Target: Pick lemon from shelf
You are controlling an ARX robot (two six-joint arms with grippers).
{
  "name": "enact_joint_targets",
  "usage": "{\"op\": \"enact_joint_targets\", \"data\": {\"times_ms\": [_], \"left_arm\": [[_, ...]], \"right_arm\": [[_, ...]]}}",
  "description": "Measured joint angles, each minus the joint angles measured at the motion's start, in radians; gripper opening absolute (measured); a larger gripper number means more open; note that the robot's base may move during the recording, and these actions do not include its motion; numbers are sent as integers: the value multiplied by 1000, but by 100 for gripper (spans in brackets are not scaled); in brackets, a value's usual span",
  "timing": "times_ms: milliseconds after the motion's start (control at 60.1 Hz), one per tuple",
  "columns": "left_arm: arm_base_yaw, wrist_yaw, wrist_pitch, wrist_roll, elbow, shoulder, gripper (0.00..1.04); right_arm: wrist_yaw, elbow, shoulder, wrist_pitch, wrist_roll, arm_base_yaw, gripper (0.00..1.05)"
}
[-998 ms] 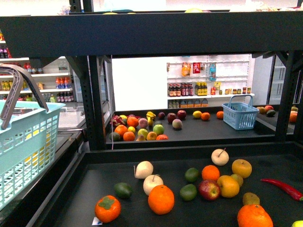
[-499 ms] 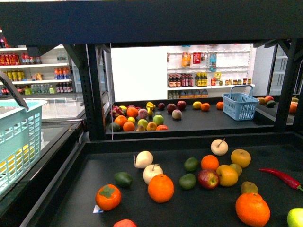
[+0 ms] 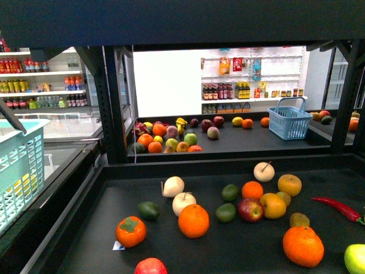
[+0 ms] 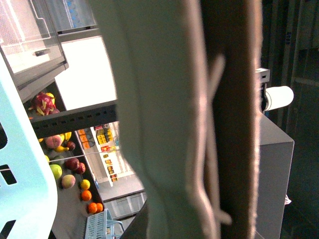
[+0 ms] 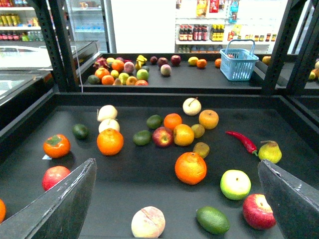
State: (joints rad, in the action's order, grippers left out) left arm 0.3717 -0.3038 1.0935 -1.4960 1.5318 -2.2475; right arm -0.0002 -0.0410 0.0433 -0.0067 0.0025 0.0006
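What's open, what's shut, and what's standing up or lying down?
right gripper: open wide, holding nothing.
left gripper: shut on the turquoise basket's handle.
blue basket: upright on the far tray, handle raised.
turquoise basket: upright, at the robot's left.
red chilli: lying flat on the shelf.

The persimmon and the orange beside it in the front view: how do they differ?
The persimmon has a green leafy cap; the orange shows none. The persimmon looks smaller and flatter, the orange rounder. Both are orange-coloured and lie apart on the black shelf.
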Motion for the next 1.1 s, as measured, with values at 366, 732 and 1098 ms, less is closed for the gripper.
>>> {"op": "enact_joint_targets", "data": {"times_ms": [366, 732, 1098], "left_arm": [[30, -15, 50, -16, -74, -1, 6], [35, -45, 105, 3, -124, 7, 32], [45, -23, -56, 74, -129, 56, 97]], "right_arm": [[0, 0, 0, 0, 0, 0, 97], [0, 0, 0, 0, 0, 0, 97], [0, 0, 0, 0, 0, 0, 97]]}}
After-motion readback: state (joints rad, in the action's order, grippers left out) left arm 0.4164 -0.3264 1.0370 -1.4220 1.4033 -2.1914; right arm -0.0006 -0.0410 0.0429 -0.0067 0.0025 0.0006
